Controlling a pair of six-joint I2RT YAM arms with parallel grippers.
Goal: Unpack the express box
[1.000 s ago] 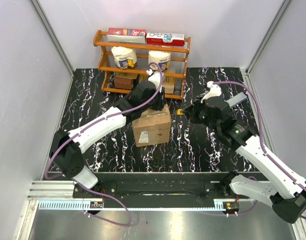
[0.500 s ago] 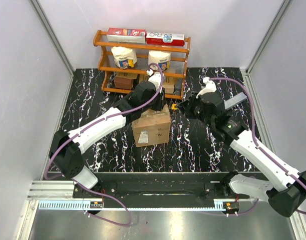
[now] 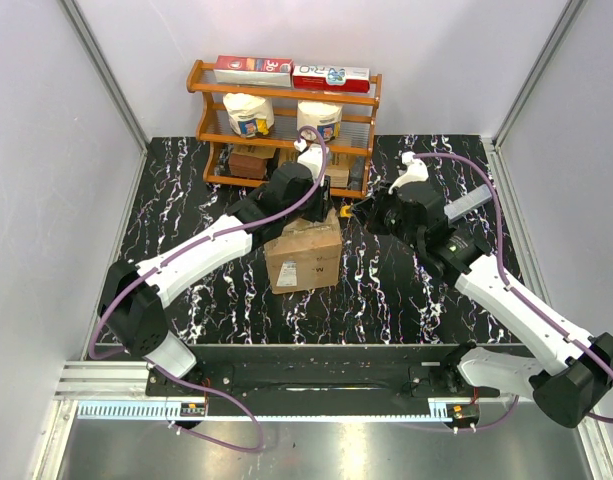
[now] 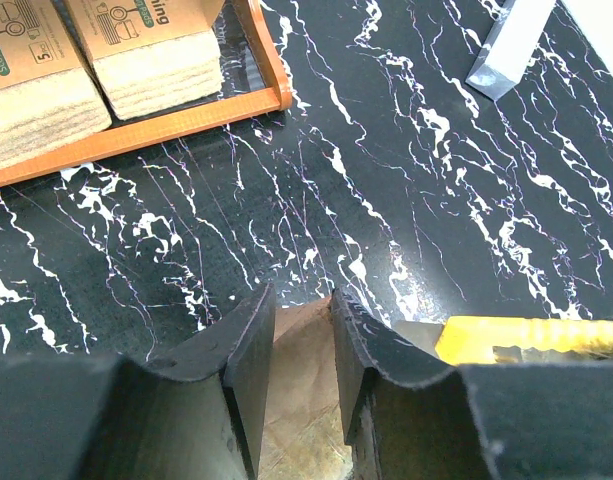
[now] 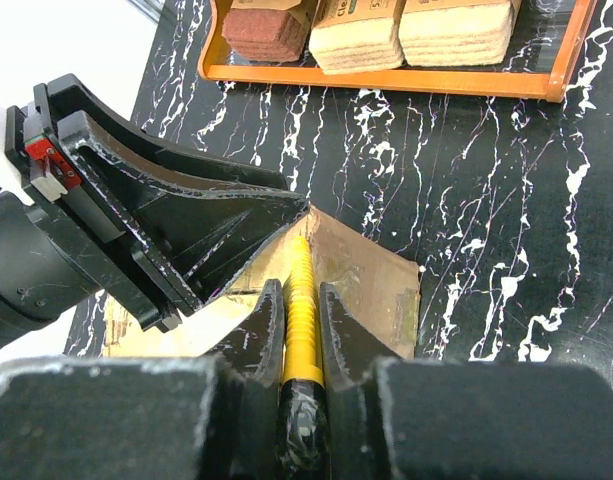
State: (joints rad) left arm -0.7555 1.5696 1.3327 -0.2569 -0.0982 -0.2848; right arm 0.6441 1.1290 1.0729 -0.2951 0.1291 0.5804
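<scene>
Box (image 3: 304,258) sits mid-table (image 3: 186,200), just in front of the rack (image 3: 283,93), white label facing up toward the near side. From the left, the left arm reaches in on a diagonal and plants the left gripper (image 4: 302,305) right on the box's far edge. Its fingers (image 4: 248,350) are a narrow slit apart, with brown cardboard showing in the gap. Whether they actually pinch that cardboard or only press on it, I cannot tell.

Over to the box's far right corner now, and here is the yellow cutter (image 5: 302,262). Its tip points straight at that corner, right beside the left fingertips. Right gripper (image 5: 299,288) has it clamped tight, both fingers (image 5: 258,330) squeezed against the ribbed yellow handle, the black butt tucked back between them. The right arm comes in from the right side at an angle. Out beyond its wrist, a grey packet (image 3: 475,203) lies flat on the table, well apart from the box.
</scene>
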